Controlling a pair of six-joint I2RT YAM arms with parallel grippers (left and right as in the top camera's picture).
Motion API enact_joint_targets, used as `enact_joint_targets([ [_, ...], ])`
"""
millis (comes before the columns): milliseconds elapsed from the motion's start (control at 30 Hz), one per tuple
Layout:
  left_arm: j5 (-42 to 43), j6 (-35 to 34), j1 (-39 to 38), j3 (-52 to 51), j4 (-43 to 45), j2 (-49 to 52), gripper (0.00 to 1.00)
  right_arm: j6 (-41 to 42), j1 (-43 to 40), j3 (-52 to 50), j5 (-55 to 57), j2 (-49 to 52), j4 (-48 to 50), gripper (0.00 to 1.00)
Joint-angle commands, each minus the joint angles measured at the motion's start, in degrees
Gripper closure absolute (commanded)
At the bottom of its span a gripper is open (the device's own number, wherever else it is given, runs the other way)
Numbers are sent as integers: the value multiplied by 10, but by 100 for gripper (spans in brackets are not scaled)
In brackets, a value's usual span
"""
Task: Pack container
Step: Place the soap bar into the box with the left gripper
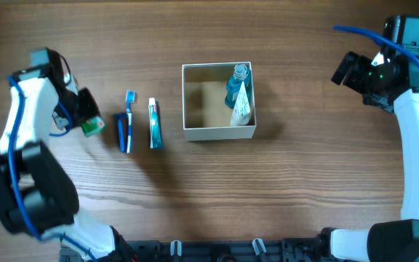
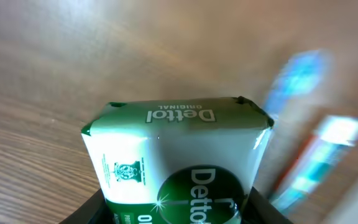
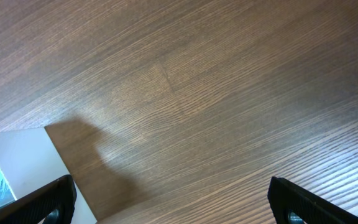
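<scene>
The left claw (image 1: 87, 116) grips a Dettol soap packet (image 2: 179, 162); toothbrush (image 1: 129, 103) and toothpaste (image 1: 155, 124) lie unpacked, while the container (image 1: 217, 133) holds only a blue bottle (image 1: 236, 84) and white tube (image 1: 242, 106).

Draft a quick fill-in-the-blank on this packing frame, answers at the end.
1. The left jaws are shut on a green-and-white ____ soap packet.
2. The container holds ____ items: a blue bottle and a white tube.
3. In the overhead view, the toothbrush lies between the soap packet and the ____.
4. The right jaws are ____ and hold nothing.
Answers: Dettol; two; toothpaste; open.
</scene>
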Motion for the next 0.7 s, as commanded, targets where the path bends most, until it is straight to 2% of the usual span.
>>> enact_joint_targets([
  [0,99,0,-43,37,-6,-97,62,5,-1,6,-3,7,2,0],
  [133,113,0,-127,37,16,-159,62,5,-1,6,-3,7,2,0],
  [267,112,-5,-246,37,56,-175,61,5,-1,6,-3,7,2,0],
  [467,37,-58,-381,37,127,-123,57,5,-1,6,-3,7,2,0],
  [667,22,-106,-436,37,163,-29,59,5,-1,6,-3,7,2,0],
])
